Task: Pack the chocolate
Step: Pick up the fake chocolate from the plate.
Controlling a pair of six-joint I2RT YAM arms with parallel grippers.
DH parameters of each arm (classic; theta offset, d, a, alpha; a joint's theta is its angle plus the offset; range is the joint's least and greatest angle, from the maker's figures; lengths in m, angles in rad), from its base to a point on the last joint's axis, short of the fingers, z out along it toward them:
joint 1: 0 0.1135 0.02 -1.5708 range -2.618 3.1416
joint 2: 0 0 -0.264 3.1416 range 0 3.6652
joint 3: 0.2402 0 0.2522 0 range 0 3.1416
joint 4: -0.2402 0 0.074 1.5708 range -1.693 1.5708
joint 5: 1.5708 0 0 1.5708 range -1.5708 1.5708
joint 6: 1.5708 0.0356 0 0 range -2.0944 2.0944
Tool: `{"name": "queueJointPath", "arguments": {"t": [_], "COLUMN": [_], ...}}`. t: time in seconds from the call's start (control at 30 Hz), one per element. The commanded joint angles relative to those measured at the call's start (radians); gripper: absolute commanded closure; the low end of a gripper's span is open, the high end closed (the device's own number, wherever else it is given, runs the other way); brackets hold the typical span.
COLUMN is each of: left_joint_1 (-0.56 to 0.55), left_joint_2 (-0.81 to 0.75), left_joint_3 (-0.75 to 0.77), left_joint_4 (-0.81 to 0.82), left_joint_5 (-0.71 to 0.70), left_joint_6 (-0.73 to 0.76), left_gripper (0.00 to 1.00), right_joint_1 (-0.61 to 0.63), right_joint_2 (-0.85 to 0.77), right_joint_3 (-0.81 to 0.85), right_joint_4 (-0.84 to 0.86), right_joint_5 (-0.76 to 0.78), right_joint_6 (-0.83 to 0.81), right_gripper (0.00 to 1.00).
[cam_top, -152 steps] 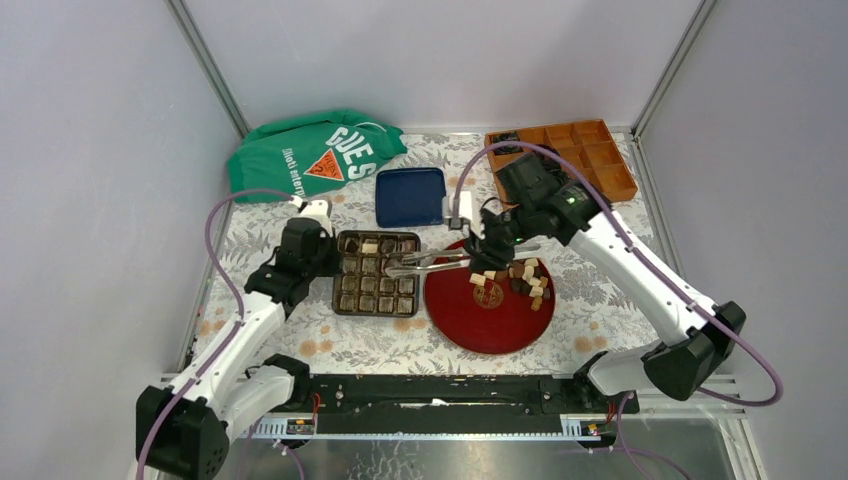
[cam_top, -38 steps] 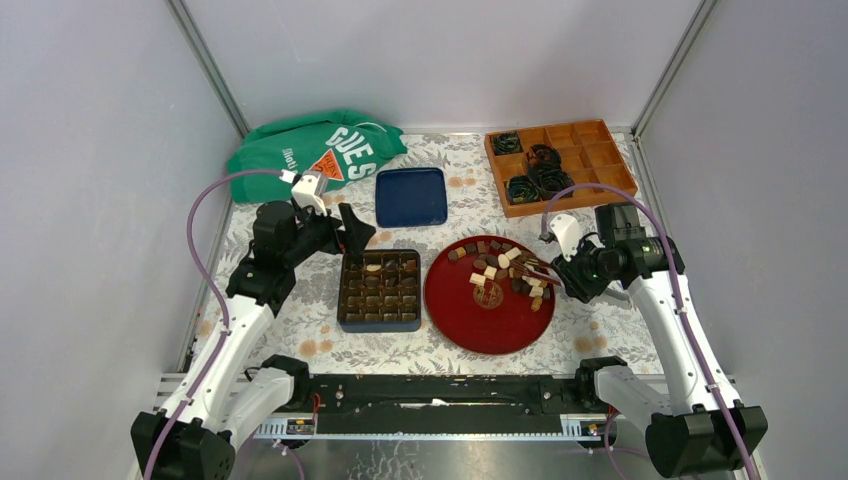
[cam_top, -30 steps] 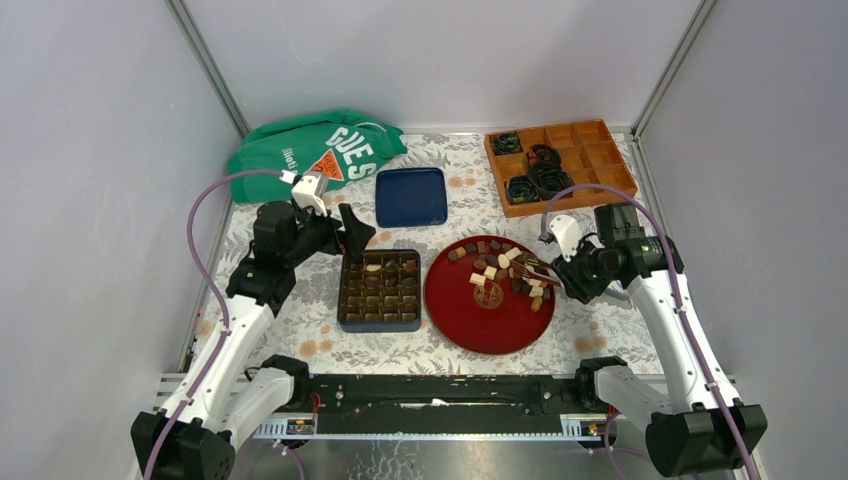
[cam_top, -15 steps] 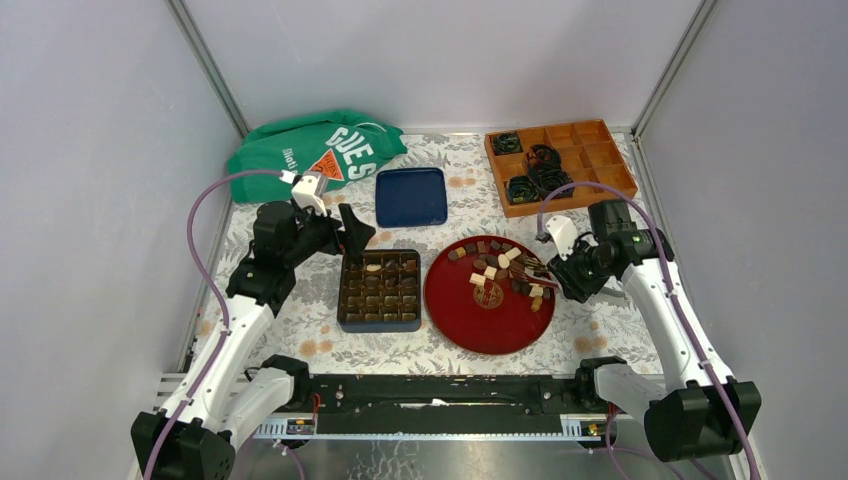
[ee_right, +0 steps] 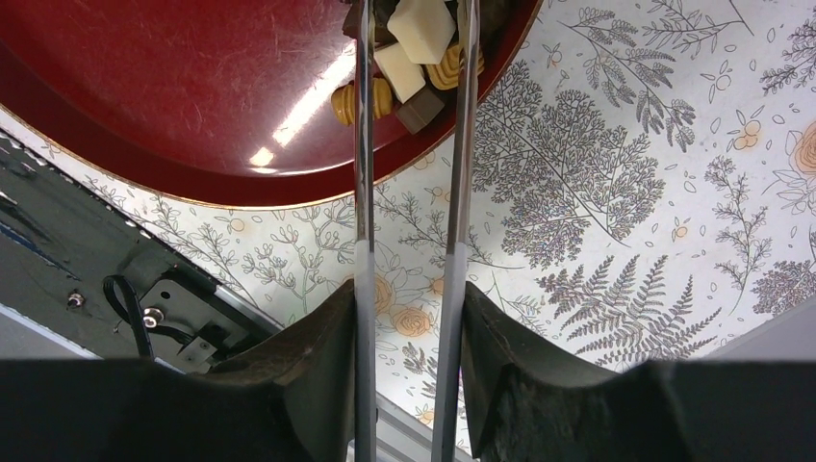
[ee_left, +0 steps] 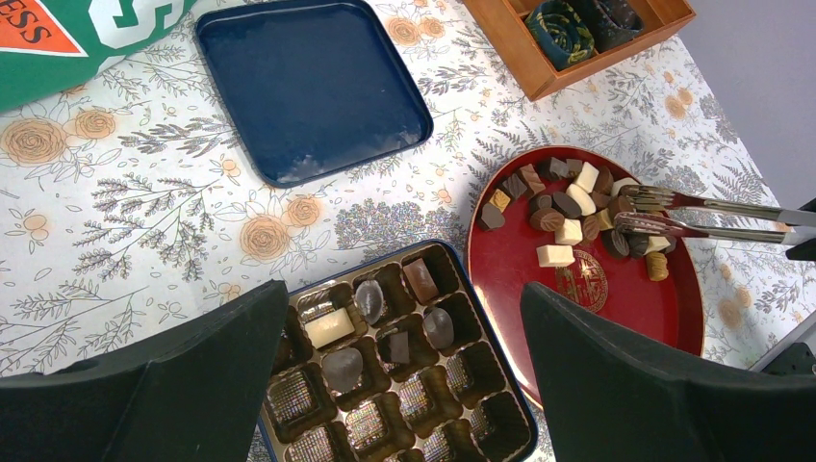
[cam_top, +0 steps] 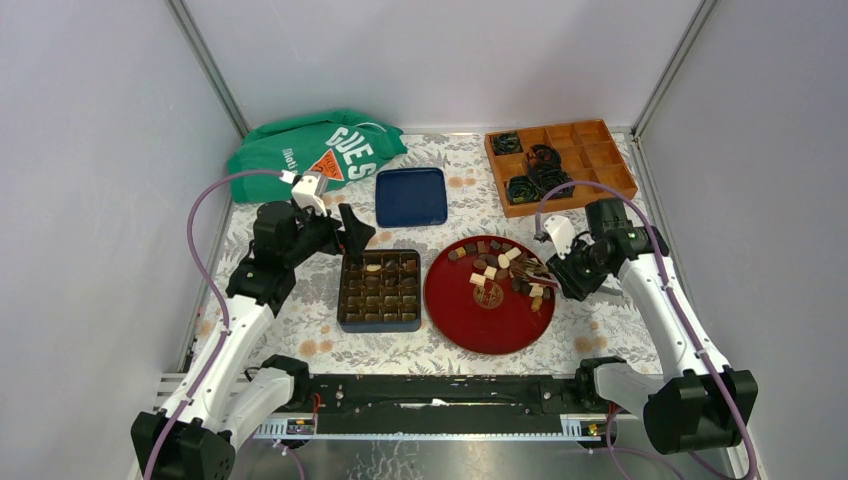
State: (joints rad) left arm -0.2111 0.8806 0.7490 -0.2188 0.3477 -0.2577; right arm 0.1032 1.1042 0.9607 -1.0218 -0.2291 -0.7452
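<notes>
Left fingers point(cam_top: 351, 228): released and spread wide. You have them hanging over the far end of the chocolate box point(cam_top: 378, 324) point(ee_left: 423, 397), touching nothing.
Right fingers point(cam_top: 559, 275): clenched on the handle end of the metal tongs point(cam_top: 530, 270) point(ee_left: 717, 218) point(ee_right: 364, 173), just off the right rim of the red plate point(cam_top: 480, 328) point(ee_left: 539, 318) point(ee_right: 192, 87).
Tongs: the arms stand apart and reach left over the pile, with the tips among the pieces.
Chocolate point(cam_top: 508, 264) point(ee_left: 568, 204) point(ee_right: 414, 34): most is heaped on the far-right part of the red plate. A handful sits in the far rows of the box, one piece of it cream. The nearer cells show bare lining.
Around you: a blue tray point(cam_top: 410, 196) point(ee_left: 313, 87) lies beyond the box. Green printed fabric point(cam_top: 310, 150) point(ee_left: 58, 38) is at the far left. A wooden organiser point(cam_top: 592, 160) point(ee_left: 587, 43) at the far right holds black coiled cables point(cam_top: 535, 172). All of it sits on the floral desk point(cam_top: 320, 342).
In the way: the tongs cross the pieces by the plate's right rim and cover some of them. In the left wrist view one of your own fingers covers the box's far-left corner.
Hard to make out: the right wrist view cuts off the tong tips at its top edge. Cream pieces lie between the arms there, but you cannot tell whether one is pinched.
</notes>
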Motion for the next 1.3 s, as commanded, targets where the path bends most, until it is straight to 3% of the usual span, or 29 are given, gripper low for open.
{"name": "queueJointPath", "arguments": {"t": [0.0,0.33,0.47,0.7,0.97,1.2,1.27], "left_joint_1": [0.006,0.006,0.006,0.008,0.007,0.007,0.007], "left_joint_2": [0.0,0.003,0.004,0.024,0.146,0.306,0.332], "left_joint_3": [-0.005,-0.002,-0.004,-0.005,0.012,0.04,0.025], "left_joint_4": [0.012,0.009,0.01,-0.008,-0.078,-0.201,-0.211], "left_joint_5": [-0.013,-0.016,-0.017,-0.06,-0.276,-0.297,-0.288], "left_joint_6": [0.008,0.009,0.009,0.028,-0.061,-0.101,-0.116], "left_gripper": [0.01,0.01,0.01,0.01,0.01,0.34,0.39], "right_joint_1": [-0.007,-0.007,-0.007,-0.007,-0.005,-0.001,0.003], "right_joint_2": [0.004,-0.019,-0.028,-0.041,-0.023,0.043,0.045], "right_joint_3": [0.016,0.057,0.076,0.097,0.127,0.171,0.171], "right_joint_4": [0.022,-0.008,-0.023,-0.031,0.016,0.065,0.077], "right_joint_5": [-0.019,-0.045,-0.063,-0.115,-0.266,-0.437,-0.47], "right_joint_6": [-0.006,-0.011,-0.011,-0.013,-0.016,-0.012,-0.01], "right_gripper": [0.56,0.87,0.94,0.98,0.98,0.99,0.99]}}
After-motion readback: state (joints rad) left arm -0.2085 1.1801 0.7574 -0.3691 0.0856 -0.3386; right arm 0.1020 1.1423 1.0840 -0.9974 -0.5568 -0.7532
